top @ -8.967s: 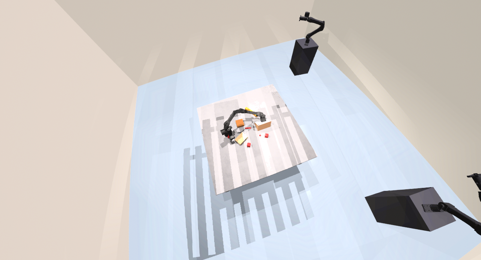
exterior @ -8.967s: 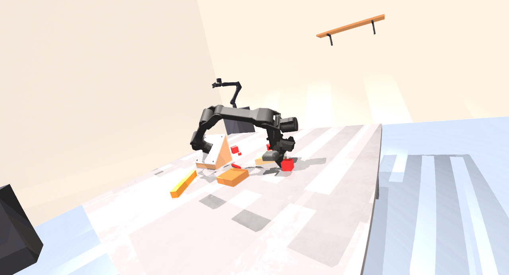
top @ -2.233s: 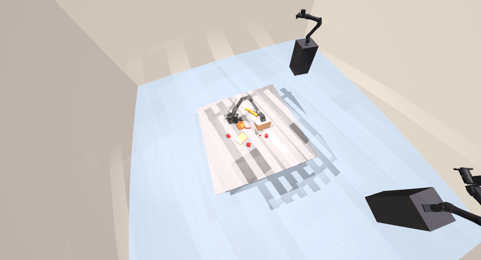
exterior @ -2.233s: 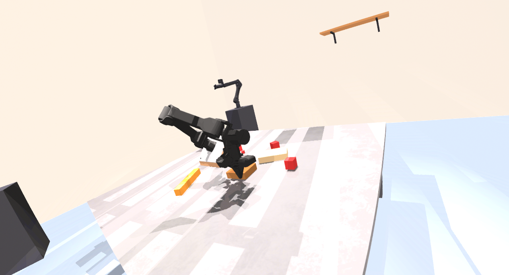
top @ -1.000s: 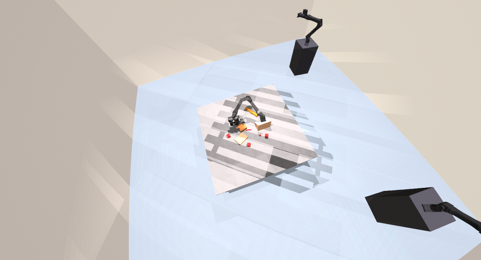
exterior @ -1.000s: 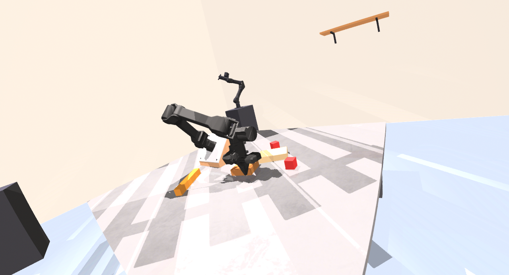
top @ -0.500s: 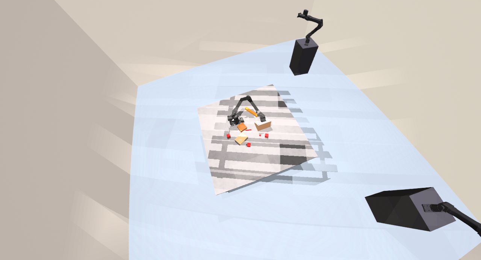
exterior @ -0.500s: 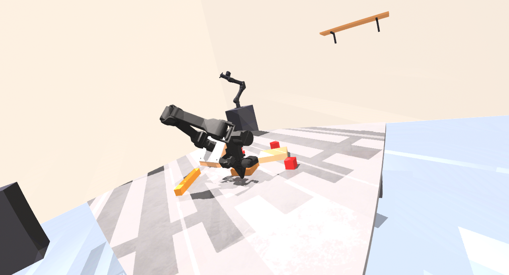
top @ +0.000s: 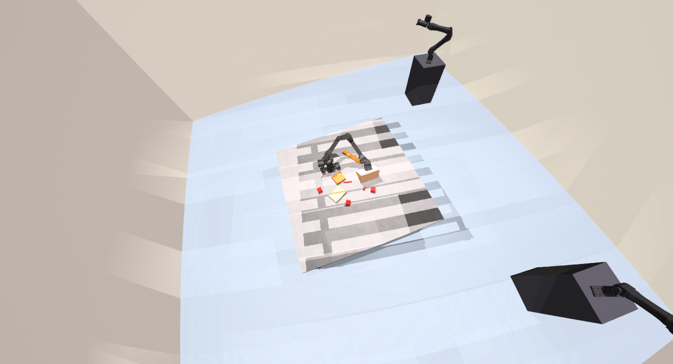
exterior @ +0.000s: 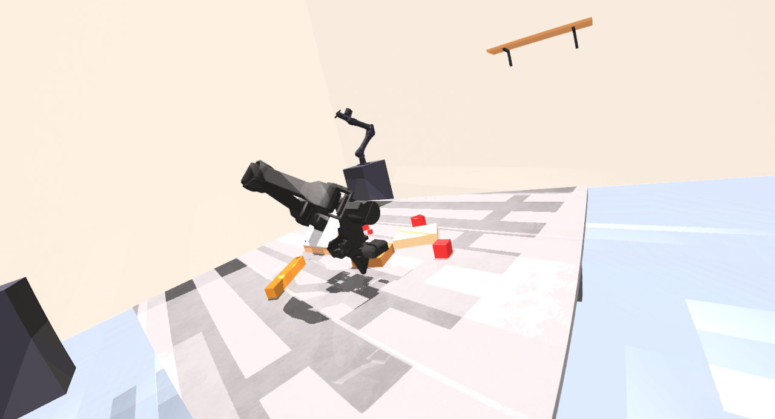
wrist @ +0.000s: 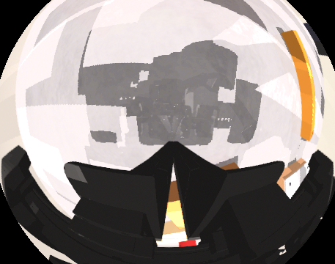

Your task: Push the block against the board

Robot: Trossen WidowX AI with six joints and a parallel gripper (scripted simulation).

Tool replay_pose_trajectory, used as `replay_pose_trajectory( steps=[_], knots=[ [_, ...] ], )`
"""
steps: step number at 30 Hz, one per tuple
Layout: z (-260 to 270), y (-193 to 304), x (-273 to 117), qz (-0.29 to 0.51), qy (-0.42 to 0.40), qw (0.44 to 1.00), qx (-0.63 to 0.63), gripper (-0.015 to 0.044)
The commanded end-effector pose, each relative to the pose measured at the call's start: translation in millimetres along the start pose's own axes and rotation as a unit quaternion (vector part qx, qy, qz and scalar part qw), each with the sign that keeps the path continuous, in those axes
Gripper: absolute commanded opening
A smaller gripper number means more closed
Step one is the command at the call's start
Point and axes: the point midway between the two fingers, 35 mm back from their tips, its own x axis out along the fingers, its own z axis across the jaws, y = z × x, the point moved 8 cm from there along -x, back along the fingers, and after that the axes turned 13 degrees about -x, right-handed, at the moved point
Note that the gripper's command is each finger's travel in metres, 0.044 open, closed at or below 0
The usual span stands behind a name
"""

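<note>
Closed right up now, gripper (top: pixel 329 172) (exterior: pixel 363 270) (wrist: pixel 173 143) narrow at the tips, with nothing between them! Poised just beside the square block (top: pixel 338 178) (exterior: pixel 383 257) (wrist: pixel 231 166), nearer the left edge of the table (top: pixel 371 230) (exterior: pixel 487 362) (wrist: pixel 112 22) than the right in the top view, and closer to the far edge than to the bottom corner. Just below, towards that bottom corner: the board (top: pixel 337 193) (exterior: pixel 414 236) (wrist: pixel 174 228), judging by shape and pale colour.

Close together, but not finished! Seen from above, corner towards corner, with no full side flush and no edges even. Left to do, most likely: square up, push home, line up an edge, back away. Impossible to tell whether corners touch.

Over to the exterior view: fingertips low in front of the block, pointing down, plus the thickness of both parts, barely readable from above. Only from the top: layout against all the table's corners. Only at the wrist: tips together, with a thin wedge open behind, showing orange and pale patches. Off to the side there, an orange bar (top: pixel 350 155) (exterior: pixel 285 278) (wrist: pixel 306 88), well apart from the board.
</note>
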Motion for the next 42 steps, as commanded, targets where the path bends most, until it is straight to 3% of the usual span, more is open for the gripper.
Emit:
replay_pose_trajectory(
  steps=[1,10,22,42],
  knots=[
    [2,1,-39,0.0,-0.006,1.0,0.002,0.0],
    [-1,2,-52,0.0,-0.007,1.0,-0.009,0.0],
    [-22,14,-54,0.0,-0.007,0.977,-0.212,0.0],
    [-60,36,-55,-0.001,-0.006,0.847,-0.531,0.0]
  ],
)
